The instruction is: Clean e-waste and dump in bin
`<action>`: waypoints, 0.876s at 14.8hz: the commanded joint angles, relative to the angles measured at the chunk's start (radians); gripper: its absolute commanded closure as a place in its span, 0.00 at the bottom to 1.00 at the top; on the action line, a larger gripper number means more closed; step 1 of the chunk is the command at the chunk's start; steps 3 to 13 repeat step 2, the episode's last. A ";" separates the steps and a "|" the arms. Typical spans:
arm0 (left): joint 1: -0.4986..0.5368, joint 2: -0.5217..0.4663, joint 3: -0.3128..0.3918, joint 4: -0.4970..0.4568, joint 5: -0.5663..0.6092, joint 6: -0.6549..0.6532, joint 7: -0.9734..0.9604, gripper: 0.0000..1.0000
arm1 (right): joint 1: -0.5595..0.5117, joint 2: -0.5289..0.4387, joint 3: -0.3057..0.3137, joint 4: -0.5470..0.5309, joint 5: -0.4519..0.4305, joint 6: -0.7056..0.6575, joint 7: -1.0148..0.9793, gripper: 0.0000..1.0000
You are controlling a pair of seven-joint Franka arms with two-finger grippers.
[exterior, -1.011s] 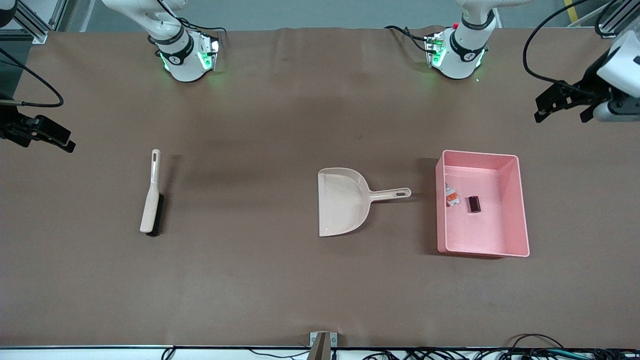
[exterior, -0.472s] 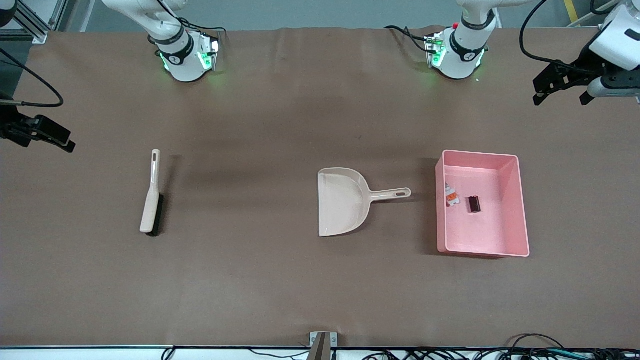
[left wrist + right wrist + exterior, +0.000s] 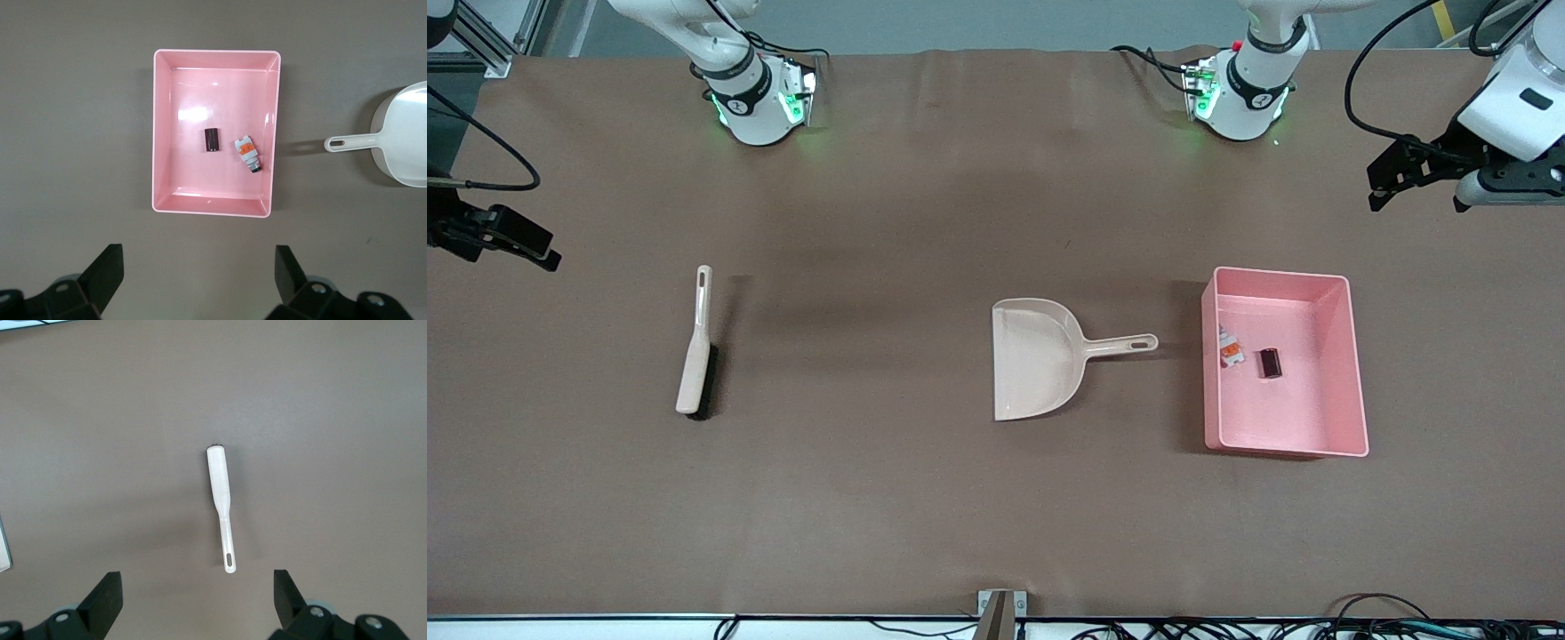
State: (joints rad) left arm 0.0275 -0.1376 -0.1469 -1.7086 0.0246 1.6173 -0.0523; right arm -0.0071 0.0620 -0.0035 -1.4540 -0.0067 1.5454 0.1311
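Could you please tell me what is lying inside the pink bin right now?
Inside the pink bin: a dark block and a white-grey component with orange marks. Nothing covers them.

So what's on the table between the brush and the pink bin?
Only the dustpan, between the brush and the bin, in the front view.

Even overhead light, soft shadows

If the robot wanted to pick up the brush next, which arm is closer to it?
The right arm, probably. The right gripper hangs open over the table at the brush's end. The left gripper, also open, is up near the pink bin, where both scraps already lie.
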 commanded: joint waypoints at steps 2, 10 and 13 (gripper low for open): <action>-0.001 0.033 0.004 0.044 0.006 -0.008 0.019 0.00 | -0.008 -0.016 0.005 -0.014 0.004 -0.002 -0.004 0.00; -0.001 0.033 0.004 0.044 0.006 -0.008 0.019 0.00 | -0.008 -0.016 0.005 -0.014 0.004 -0.002 -0.004 0.00; -0.001 0.033 0.004 0.044 0.006 -0.008 0.019 0.00 | -0.008 -0.016 0.005 -0.014 0.004 -0.002 -0.004 0.00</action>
